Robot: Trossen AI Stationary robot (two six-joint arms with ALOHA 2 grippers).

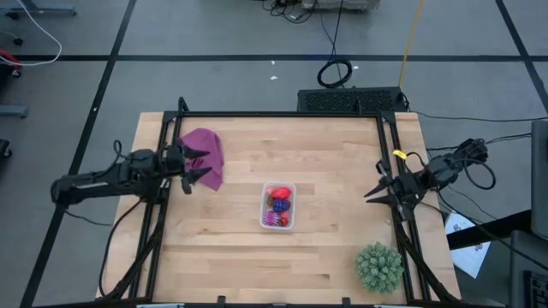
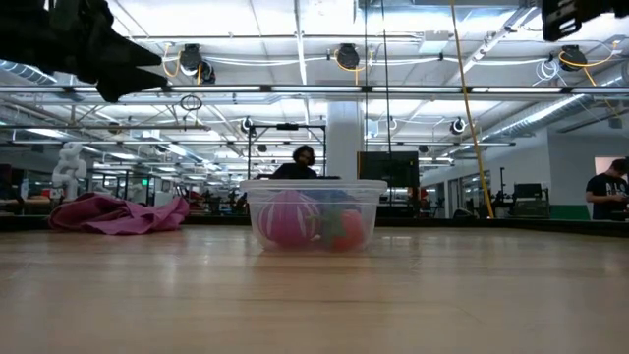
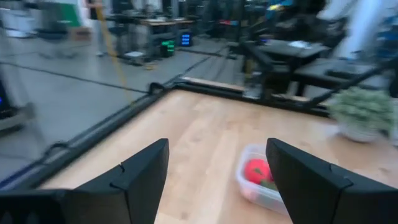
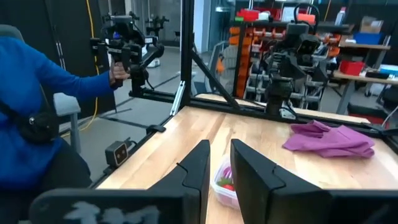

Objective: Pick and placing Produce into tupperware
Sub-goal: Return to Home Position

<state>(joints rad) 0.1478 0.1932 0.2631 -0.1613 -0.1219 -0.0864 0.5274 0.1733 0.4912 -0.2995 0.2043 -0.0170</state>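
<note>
A small clear rectangular plastic tub (image 1: 265, 219) is sitting mid-table, holding tiny toy fruits (image 1: 279, 194) (red, purple, magenta). The left gripper (image 1: 199, 166) is hovering beside a magenta cloth (image 1: 205, 144), jaws wide apart. The right gripper (image 1: 375, 186) is waiting at the right edge, jaws narrowly apart.

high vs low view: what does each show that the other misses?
High only: the green spiky ball in the table's lower right corner as pictured, and both arms whole, with the left gripper over the cloth's edge and the right gripper at the table's right edge. Low only: a person in the room behind. Both: the tupperware holding the produce, and the magenta cloth.
</note>
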